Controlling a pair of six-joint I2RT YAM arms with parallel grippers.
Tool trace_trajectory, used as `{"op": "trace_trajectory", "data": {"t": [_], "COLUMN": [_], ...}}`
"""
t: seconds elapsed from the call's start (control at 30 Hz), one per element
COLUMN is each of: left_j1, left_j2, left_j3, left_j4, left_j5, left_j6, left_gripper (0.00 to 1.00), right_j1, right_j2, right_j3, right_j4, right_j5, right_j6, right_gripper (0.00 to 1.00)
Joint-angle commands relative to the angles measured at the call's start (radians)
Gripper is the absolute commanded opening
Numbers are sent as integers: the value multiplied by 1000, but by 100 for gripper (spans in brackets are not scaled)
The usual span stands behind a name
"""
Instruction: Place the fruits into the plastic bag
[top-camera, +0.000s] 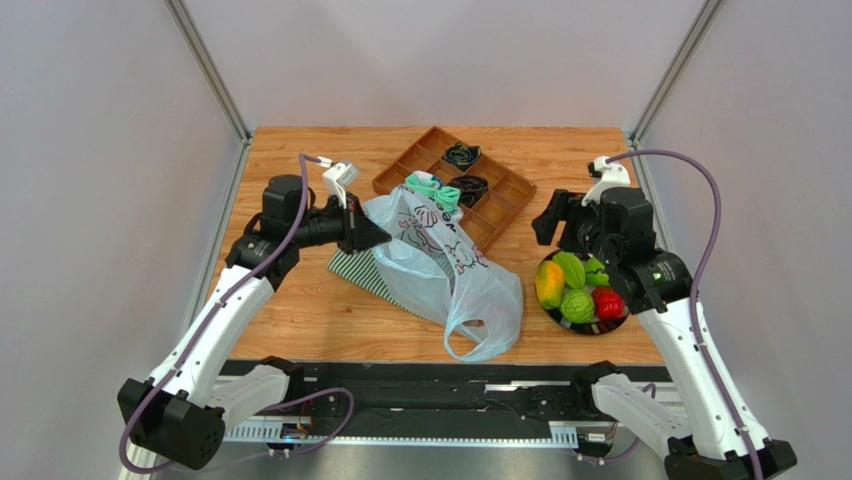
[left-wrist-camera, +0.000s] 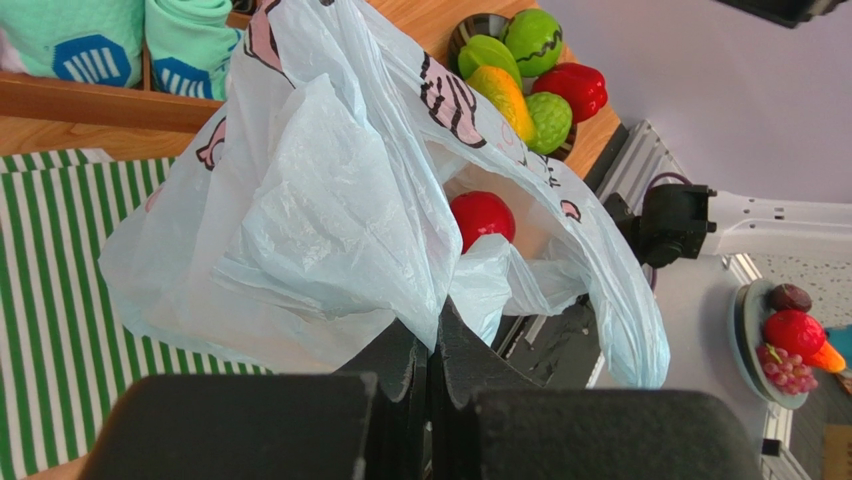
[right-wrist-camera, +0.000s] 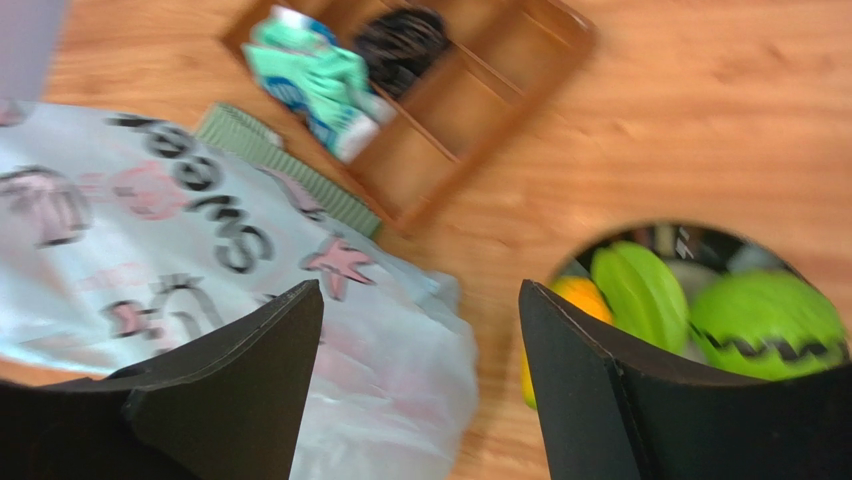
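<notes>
Loading the fruits into the plastic bag

1. Position of the work. We find the plastic bag at the middle of the table, lying partly over a green-and-white striped cloth, with a wooden tray just behind it. The left wrist view shows one red fruit already inside the bag. The other fruits sit heaped in a dark bowl to the right of the bag. Among them are a mango-like fruit, a bumpy green fruit and a red one.

2. State of the pincers. The left gripper is clamped on a fold of the bag's rim and holds it lifted, with the mouth facing upward. The right gripper has its jaws apart with nothing between them. It hangs over the strip of table between bag and bowl.

3. Procedure. We judge the step in hand to be the next pick from the bowl.
- We centre the jaws over one fruit only. The mango-like fruit at the bowl's near-left edge looks the most accessible.
- We close across its narrow width, since smooth toy fruit may slip.
- We lift it clear of the bowl's rim before traversing.
- We release well inside the mouth, not on the rim.
- We hold the left grip steady throughout, because thin film sags shut easily.
</notes>
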Motion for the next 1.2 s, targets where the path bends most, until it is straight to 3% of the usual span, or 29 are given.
{"op": "trace_trajectory", "data": {"t": [0.0, 0.2, 0.5, 0.7, 1.17], "left_j1": [5, 6, 8, 8, 17], "left_j2": [-35, -47, -62, -62, -56], "left_j3": [4, -4, -15, -18, -21], "left_j4": [-11, -11, -15, -11, -7], "left_j5": [-22, -23, -28, -22, -11], "left_j6": [48, 51, 54, 53, 48], "left_gripper": [0, 0, 0, 0, 0], "right_j1": [-125, -148, -151, -226, -243], "right_j2": [39, 90, 201, 243, 327], "right_j3": [-57, -143, -231, -317, -318], "right_j4": [-153, -173, -99, -13, 33], "right_j5": [-30, 59, 56, -22, -47], "right_j6": [-19, -33, -19, -21, -41], "right_gripper": [75, 75, 77, 74, 71]}}
